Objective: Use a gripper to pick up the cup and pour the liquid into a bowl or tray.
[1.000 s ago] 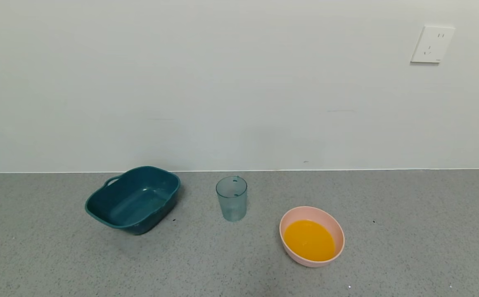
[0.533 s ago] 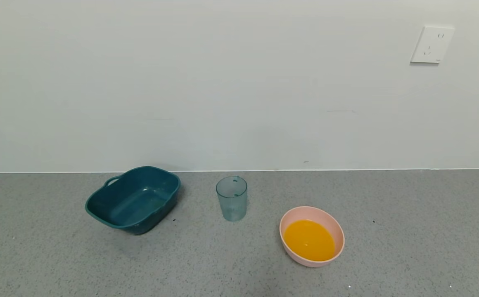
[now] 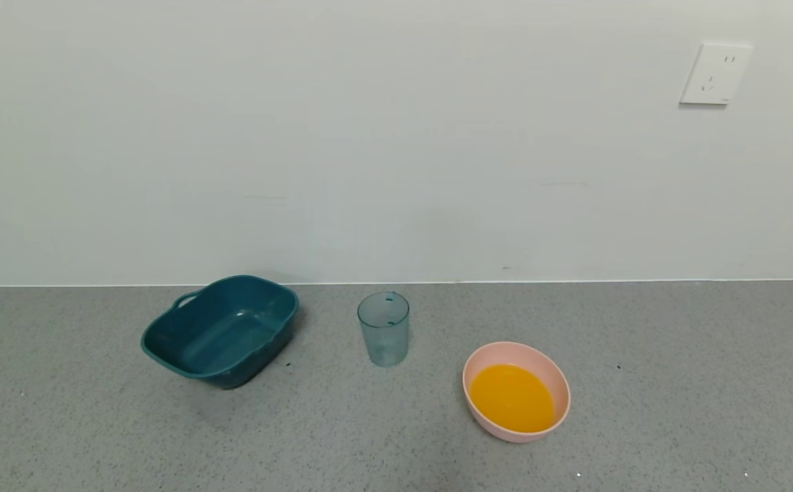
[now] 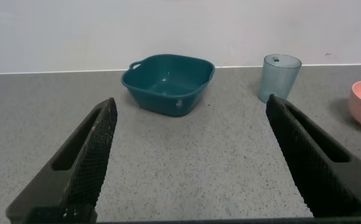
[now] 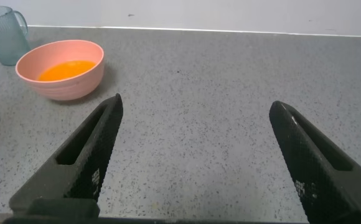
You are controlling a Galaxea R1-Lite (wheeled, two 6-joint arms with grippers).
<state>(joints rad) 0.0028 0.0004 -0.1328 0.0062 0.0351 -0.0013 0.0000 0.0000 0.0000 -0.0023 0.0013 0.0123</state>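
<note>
1. The left gripper is held well above the grey countertop with its two black fingers spread wide and nothing between them. It faces the dark teal tub and the cup, both well ahead of it, and is out of the head view.

2. The right gripper is likewise spread wide and empty, well above the counter, with the pink bowl ahead and off to one side. Neither gripper touches anything; both look pulled back clear of the work.

3. The ribbed blue-green cup stands upright on the counter between the tub and the bowl, apart from each. It looks empty; the right wrist view shows a small handle on it.

4. The orange liquid lies in the pink bowl, filling its bottom. No spill is visible on the counter around it.

5. Judging by this layout, the pour appears done and the cup set back down. The open, withdrawn grippers fit a finished task.

6. A white wall socket sits high on the wall, far from everything.
</note>
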